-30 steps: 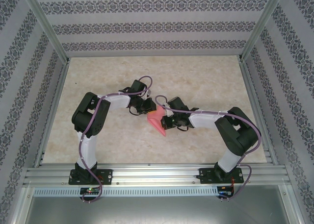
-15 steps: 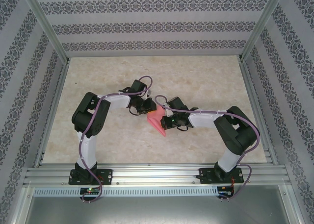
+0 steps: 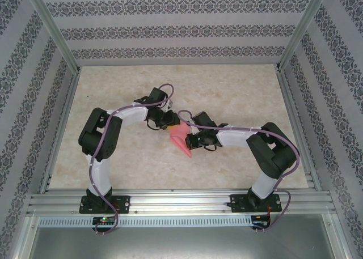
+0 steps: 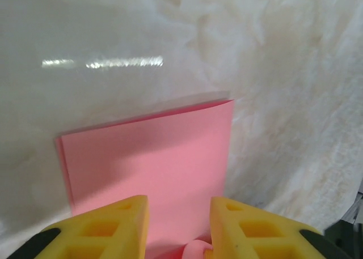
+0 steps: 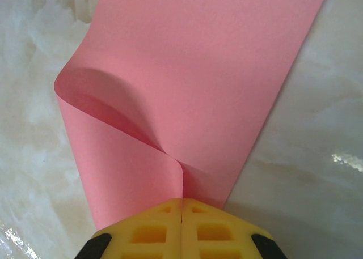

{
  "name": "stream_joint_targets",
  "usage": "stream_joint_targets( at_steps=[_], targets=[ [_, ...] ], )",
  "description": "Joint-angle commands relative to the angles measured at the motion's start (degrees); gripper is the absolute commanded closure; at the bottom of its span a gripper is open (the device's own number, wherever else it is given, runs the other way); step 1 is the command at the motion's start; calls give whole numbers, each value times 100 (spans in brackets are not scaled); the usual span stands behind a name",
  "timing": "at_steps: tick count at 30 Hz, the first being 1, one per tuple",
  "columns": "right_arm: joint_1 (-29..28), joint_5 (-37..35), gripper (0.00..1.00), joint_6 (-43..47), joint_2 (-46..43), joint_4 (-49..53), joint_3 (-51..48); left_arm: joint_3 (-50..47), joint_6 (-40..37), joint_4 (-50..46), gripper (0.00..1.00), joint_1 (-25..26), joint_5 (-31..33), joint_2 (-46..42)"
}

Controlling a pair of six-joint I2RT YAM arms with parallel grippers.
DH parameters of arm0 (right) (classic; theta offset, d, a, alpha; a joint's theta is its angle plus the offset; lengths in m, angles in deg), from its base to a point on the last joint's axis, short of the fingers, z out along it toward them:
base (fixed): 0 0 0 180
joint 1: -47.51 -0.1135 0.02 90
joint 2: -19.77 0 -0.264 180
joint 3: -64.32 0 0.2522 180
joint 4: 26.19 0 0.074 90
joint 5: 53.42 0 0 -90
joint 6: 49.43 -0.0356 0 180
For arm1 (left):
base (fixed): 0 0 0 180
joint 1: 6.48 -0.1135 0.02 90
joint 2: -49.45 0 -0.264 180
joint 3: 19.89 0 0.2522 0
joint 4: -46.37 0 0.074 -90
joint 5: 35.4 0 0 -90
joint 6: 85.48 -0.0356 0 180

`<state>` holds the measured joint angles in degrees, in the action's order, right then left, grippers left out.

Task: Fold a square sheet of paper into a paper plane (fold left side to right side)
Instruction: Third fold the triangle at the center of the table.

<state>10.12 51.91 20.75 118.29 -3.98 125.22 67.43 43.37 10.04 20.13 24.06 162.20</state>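
Right gripper [image 5: 181,203] pinches the square sheet of paper [image 5: 198,72]; left gripper [image 4: 178,208] is spread, so the fold may unroll.

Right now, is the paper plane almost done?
Not yet. Done: the sheet of paper is bent over onto itself, with two layers showing at its far edge in the left wrist view. In hand: the right tool is shut on one edge, where the paper curls in a loose loop, and the left tool stands open over it. Left: probably pressing that loop into a sharp crease, then the later folds.
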Motion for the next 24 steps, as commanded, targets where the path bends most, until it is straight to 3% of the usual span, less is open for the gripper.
stream_joint_targets(
  at_steps=[1,10,24],
  targets=[
    [-32,-216,99,115,263,318,-16,-28,-148,-204,65,-73,42,-402],
    [-38,-158,99,134,326,292,22,-1339,644,918,75,274,-448,-1352],
    [-39,-176,99,144,308,309,14,-1458,875,1318,77,618,-399,-740]
  ],
)
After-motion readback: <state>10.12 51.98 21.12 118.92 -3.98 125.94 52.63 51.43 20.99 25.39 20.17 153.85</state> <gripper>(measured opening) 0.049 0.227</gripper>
